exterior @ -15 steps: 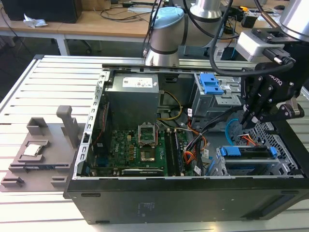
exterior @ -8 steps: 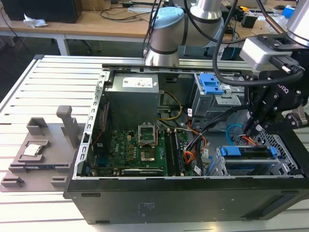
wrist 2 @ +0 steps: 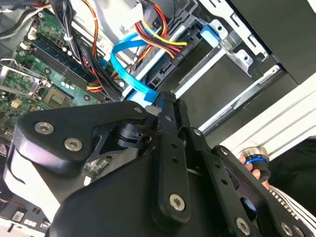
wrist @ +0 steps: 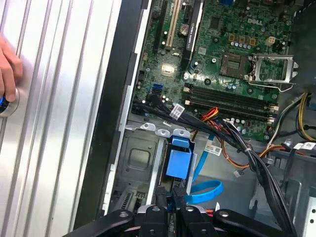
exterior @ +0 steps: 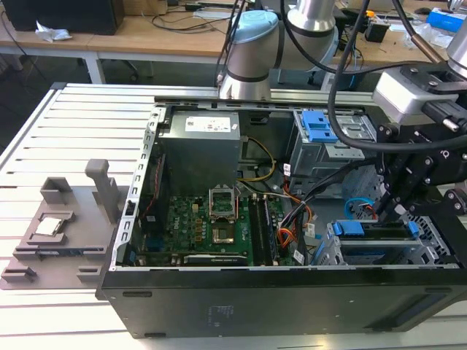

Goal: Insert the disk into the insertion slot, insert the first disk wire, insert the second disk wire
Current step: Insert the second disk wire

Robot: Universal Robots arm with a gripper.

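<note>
My end effector (wrist 2: 159, 106) pinching the flat, glossy light-blue second disk wire (wrist 2: 129, 69), looped ribbon, disk (exterior: 373, 232) blue-framed in perforated sheet-metal insertion slot (exterior: 430, 251)

Light-blue second disk wire (wrist 2: 129, 63) (green motherboard (wrist: 232, 59) behind).

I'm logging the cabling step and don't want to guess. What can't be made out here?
- Second disk wire plug end: in the second wrist view, hidden behind the tool.
</note>
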